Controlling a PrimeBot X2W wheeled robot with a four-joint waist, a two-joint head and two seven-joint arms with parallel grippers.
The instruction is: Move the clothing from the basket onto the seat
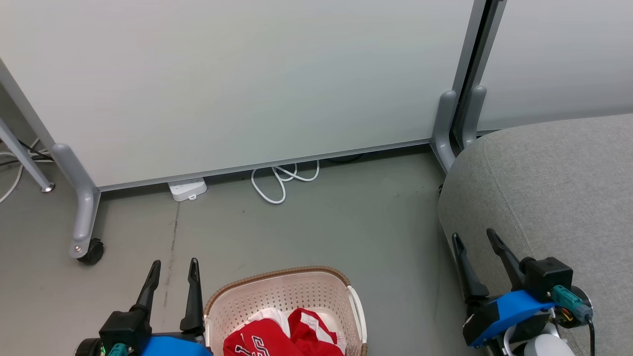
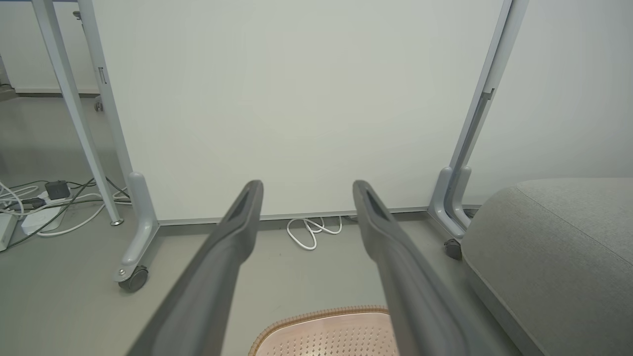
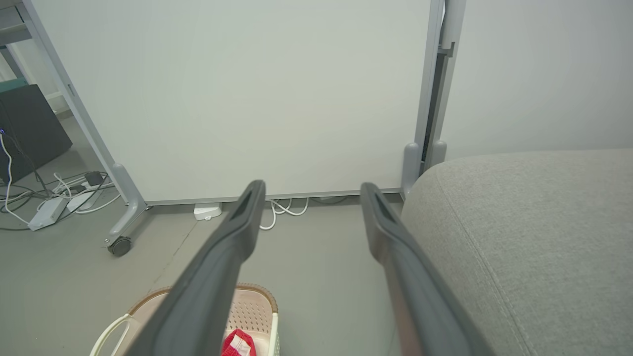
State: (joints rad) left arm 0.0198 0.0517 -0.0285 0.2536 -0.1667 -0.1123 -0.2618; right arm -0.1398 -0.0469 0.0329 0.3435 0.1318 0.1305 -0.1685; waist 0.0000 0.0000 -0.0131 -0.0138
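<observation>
Left tool point(image 1: 174, 261), right tool point(image 1: 473, 234), one basket point(image 1: 277, 278), one seat point(image 1: 554, 188)

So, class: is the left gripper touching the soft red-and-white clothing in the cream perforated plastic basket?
Apart. Head view: left gripper stands outside the basket wall, open; the clothing lies inside.

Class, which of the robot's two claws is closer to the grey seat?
The right claw, at the edge of the seat; the left claw sits beside the basket instead.
</observation>
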